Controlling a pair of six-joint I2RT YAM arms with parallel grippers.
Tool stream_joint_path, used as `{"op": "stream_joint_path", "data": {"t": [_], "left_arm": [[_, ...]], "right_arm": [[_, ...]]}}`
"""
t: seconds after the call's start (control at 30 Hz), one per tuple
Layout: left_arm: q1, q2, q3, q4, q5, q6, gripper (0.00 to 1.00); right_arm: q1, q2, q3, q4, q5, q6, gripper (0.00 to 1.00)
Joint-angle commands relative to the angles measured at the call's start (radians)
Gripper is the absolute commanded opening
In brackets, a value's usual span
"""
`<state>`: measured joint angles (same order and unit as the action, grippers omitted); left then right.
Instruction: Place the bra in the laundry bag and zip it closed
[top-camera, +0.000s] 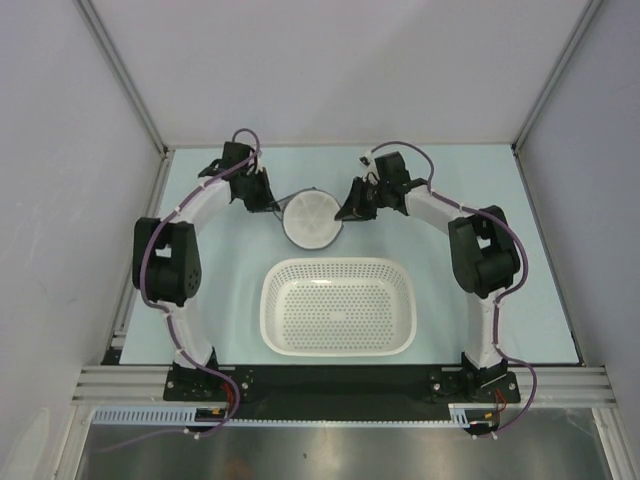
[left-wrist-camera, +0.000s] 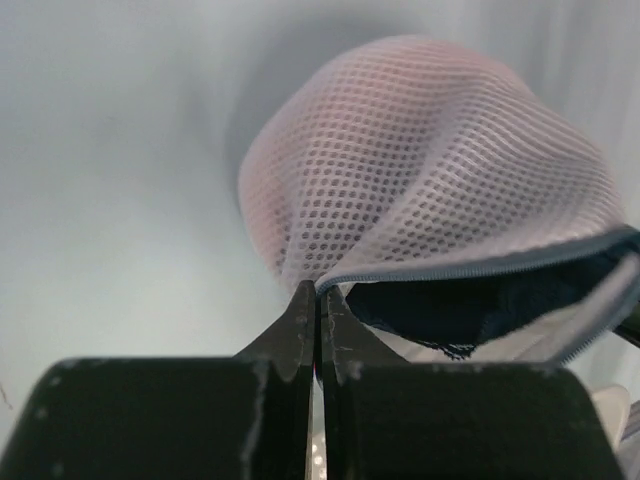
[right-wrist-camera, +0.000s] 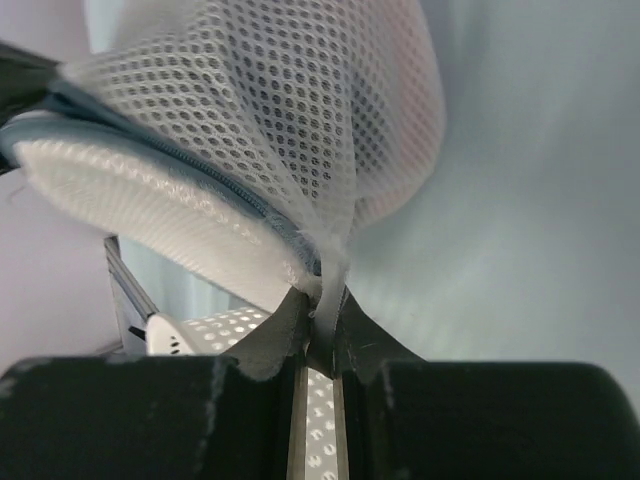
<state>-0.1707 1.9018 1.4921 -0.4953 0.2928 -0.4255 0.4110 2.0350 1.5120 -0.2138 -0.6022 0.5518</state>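
Gripping the laundry bag (top-camera: 310, 218) beyond the basket (top-camera: 338, 305), with left jaws shut tight on its rim, right jaws narrow on a mesh fold. Seems the zipping step, with bra (left-wrist-camera: 440, 310) inside and zip (left-wrist-camera: 480, 262) gaping. Next calls for catching the zip pull, unseen here.

The laundry bag (left-wrist-camera: 430, 170) is white honeycomb mesh, faintly pink, with a grey-blue zip (left-wrist-camera: 480, 262). Navy fabric (left-wrist-camera: 450, 305) shows inside. The plastic basket (top-camera: 338, 305) is white with dotted holes, on a pale blue table (top-camera: 540, 260).
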Motion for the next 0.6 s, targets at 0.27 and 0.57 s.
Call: {"op": "stream_joint_path", "data": {"t": [0.27,0.57], "left_arm": [[-0.035,-0.201,-0.004,0.037,0.029,-0.038,0.00],[-0.038,-0.065,0.019,0.032,0.083,-0.052,0.00]], "right_arm": [[0.008,-0.225,-0.034,-0.039,0.110,-0.043,0.00],[0.003,-0.037,0.025,-0.084,0.058,-0.052,0.00]]}}
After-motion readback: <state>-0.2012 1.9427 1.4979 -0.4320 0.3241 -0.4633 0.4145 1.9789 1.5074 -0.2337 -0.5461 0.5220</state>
